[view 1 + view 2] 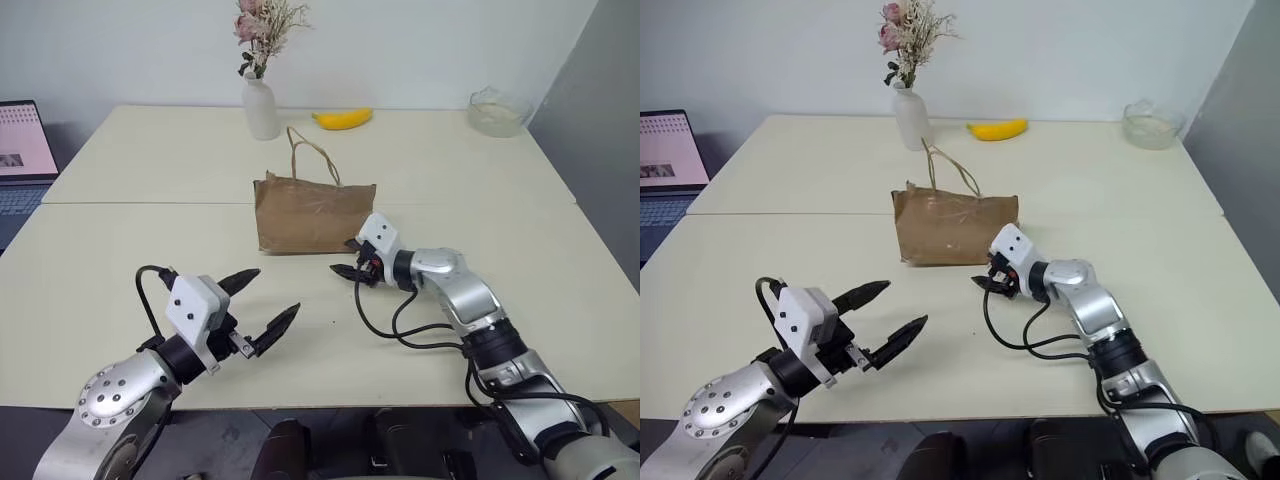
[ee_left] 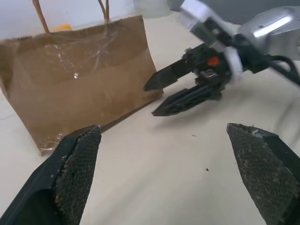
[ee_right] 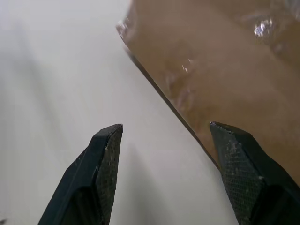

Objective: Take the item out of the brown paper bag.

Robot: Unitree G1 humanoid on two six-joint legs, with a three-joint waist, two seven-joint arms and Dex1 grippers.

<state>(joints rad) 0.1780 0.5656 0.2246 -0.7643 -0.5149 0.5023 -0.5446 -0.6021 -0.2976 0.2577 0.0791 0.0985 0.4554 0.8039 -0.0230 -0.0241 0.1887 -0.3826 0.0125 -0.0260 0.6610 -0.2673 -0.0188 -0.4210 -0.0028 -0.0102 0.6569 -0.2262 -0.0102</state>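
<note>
Brown paper bag (image 1: 314, 213) stands upright in the middle of the cream desk (image 1: 150, 170), its 2 cord handles up; what is inside cannot be seen. Reaching forward and to the left, the right gripper (image 1: 349, 258) has its jaws open and empty just beside the bag's lower right corner. Nearer, the left gripper (image 1: 262, 307) hovers level, jaws wide open, well apart from the bag.

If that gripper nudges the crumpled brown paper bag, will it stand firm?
Probably not. The crumpled brown paper bag looks thin and creased, so it would likely buckle or slide on the smooth cream table. Its looped cord handles look floppy.
</note>
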